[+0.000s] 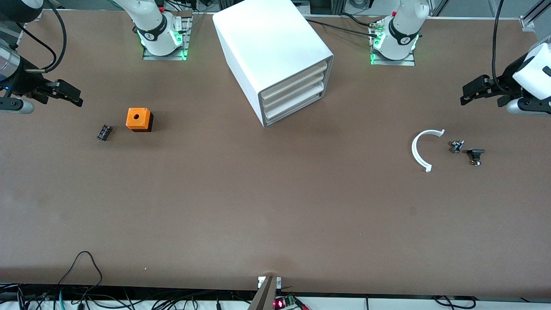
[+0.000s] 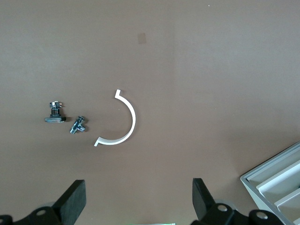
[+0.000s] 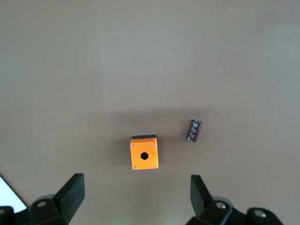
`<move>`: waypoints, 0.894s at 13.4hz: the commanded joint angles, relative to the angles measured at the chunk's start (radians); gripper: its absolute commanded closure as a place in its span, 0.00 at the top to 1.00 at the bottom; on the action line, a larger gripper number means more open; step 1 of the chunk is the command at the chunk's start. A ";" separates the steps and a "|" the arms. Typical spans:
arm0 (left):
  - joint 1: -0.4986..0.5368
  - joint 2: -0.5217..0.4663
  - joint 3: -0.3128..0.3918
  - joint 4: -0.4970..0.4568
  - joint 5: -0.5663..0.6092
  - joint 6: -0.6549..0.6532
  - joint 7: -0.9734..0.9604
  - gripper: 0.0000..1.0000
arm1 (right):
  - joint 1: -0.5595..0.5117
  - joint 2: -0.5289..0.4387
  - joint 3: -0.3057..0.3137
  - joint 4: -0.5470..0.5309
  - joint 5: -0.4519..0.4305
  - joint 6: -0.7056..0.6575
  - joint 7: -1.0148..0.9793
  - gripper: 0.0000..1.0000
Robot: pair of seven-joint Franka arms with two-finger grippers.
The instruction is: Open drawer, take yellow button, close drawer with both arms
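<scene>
**Cabinet shut, both grippers held wide at the table's ends**

The brown table carries the big white cabinet between the two arm bases, its front turned toward the left arm's end of the table; the drawer, uppermost of three alike, sits flush with the two below it; no button shows in any view.

The left gripper hangs over the left arm's end of the table, its fingers spread well apart and holding nothing; the right gripper hangs over the right arm's end, its fingers likewise wide apart and empty.

Toward the right arm's end stands an orange cube with a hole in its top; just beside it, slightly nearer the front camera, lies a small black component.

Toward the left arm's end lies a white curved clip; near it, apart from each other, lie a small metal bolt and a black-headed fastener.
</scene>
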 commanded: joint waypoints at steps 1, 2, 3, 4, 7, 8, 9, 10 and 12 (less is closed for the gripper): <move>-0.001 0.007 0.003 0.016 0.028 0.010 0.021 1.00 | 0.004 -0.018 -0.005 -0.015 -0.014 0.001 -0.011 1.00; -0.001 0.017 0.005 0.028 0.028 0.009 0.019 1.00 | 0.004 -0.018 -0.007 -0.015 -0.014 0.001 -0.009 1.00; -0.002 0.017 0.003 0.030 0.028 0.006 0.019 1.00 | 0.004 -0.018 -0.007 -0.015 -0.014 0.002 -0.009 1.00; -0.002 0.017 0.003 0.028 0.028 0.004 0.018 1.00 | 0.004 -0.018 -0.007 -0.015 -0.014 0.001 -0.009 1.00; -0.002 0.017 -0.003 0.030 0.028 0.004 0.015 1.00 | 0.004 -0.018 -0.007 -0.013 -0.014 -0.001 -0.011 1.00; -0.004 0.017 -0.005 0.030 0.030 0.004 0.016 1.00 | 0.004 -0.017 -0.007 -0.008 -0.014 -0.001 -0.011 1.00; -0.004 0.019 -0.005 0.031 0.030 0.006 0.016 1.00 | 0.004 -0.011 -0.007 -0.004 -0.014 -0.001 -0.011 1.00; -0.004 0.019 -0.005 0.031 0.030 0.004 0.016 1.00 | 0.003 -0.009 -0.005 -0.002 -0.014 -0.001 -0.011 1.00; -0.004 0.021 -0.005 0.031 0.030 0.004 0.013 1.00 | 0.003 -0.008 -0.007 0.001 -0.016 -0.001 -0.009 1.00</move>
